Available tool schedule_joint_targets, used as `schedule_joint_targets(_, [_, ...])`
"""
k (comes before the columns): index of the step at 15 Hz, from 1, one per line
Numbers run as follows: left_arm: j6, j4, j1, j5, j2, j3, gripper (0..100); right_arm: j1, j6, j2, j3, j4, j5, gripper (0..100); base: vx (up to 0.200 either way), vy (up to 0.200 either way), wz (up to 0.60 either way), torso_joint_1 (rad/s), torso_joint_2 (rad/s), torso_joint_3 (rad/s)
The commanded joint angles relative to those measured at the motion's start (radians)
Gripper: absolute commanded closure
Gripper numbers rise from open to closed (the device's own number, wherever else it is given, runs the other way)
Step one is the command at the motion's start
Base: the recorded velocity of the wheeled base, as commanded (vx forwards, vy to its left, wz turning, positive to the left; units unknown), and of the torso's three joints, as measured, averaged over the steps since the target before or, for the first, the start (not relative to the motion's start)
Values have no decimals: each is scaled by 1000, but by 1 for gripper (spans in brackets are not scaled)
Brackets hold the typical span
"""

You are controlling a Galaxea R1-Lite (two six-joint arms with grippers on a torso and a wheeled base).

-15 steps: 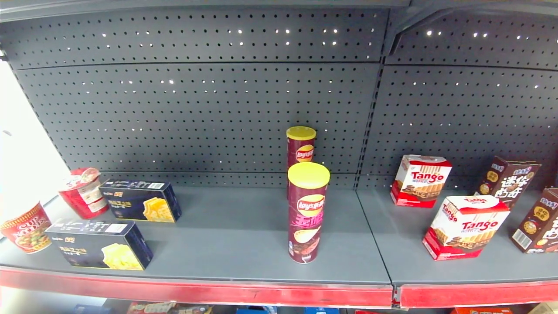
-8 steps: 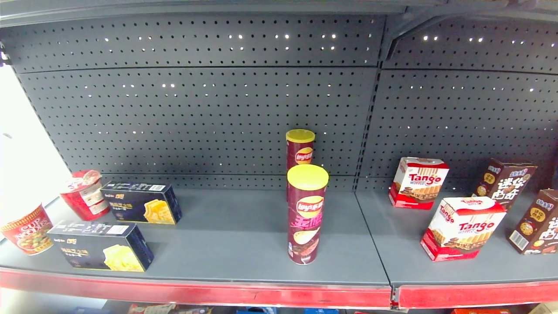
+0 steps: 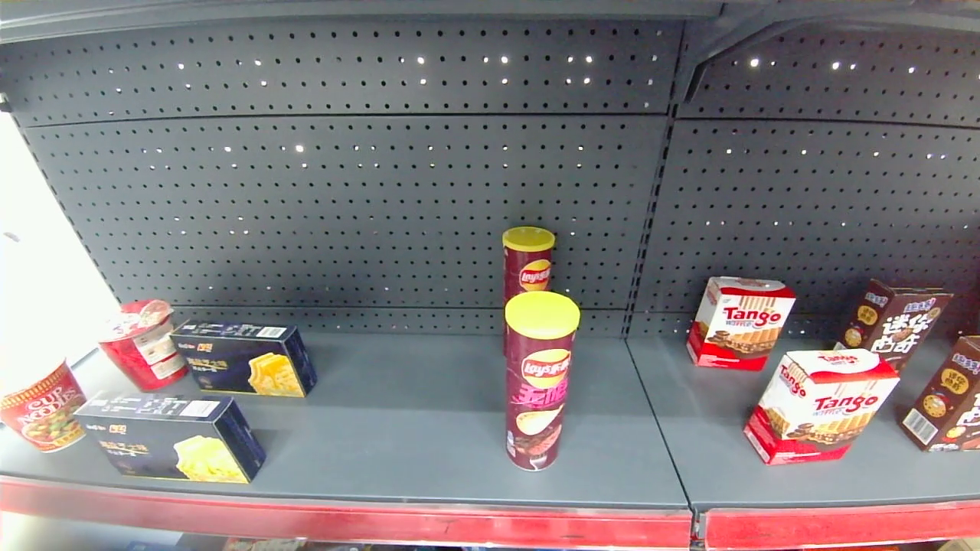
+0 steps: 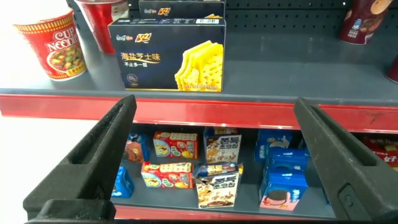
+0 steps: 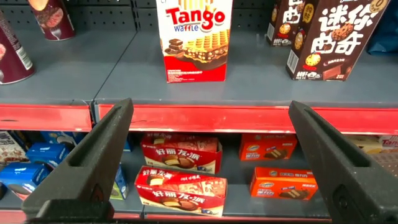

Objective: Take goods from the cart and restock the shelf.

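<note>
**Both end effectors released before a part-stocked shelf**

In the head view the grey shelf crosses the lower half of the frame, backed by pegboard. At lower left stand two noodle cups, the front cup at the frame's edge and the back cup behind it. Just right of them lie two navy boxes, the front box near the red edge and the back box deeper in. At centre two chip cans stand upright, the front can partly covering the back can. In the right bay are two wafer boxes, back wafer and front wafer. Two brown boxes follow at far right.

The left end effector is released and empty. Its fingers are spread wide before the red edge, facing the front box, with snack packs on the tier beneath. The right end effector is also released and empty, facing a wafer box, with red cartons on the tier beneath.
</note>
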State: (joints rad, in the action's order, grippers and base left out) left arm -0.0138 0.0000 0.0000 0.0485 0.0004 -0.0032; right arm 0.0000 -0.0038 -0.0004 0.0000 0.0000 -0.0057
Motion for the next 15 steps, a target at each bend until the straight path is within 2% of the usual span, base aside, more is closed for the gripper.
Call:
schedule_joint_targets(1, [0,0,0,1,0,0,0,0,-1,0,0,0,0,0,0,0,0,0,0,0])
schedule_joint_targets(15, [0,0,0,4,0,0,0,0,1,0,0,0,1,0,0,0,0,0,0,0])
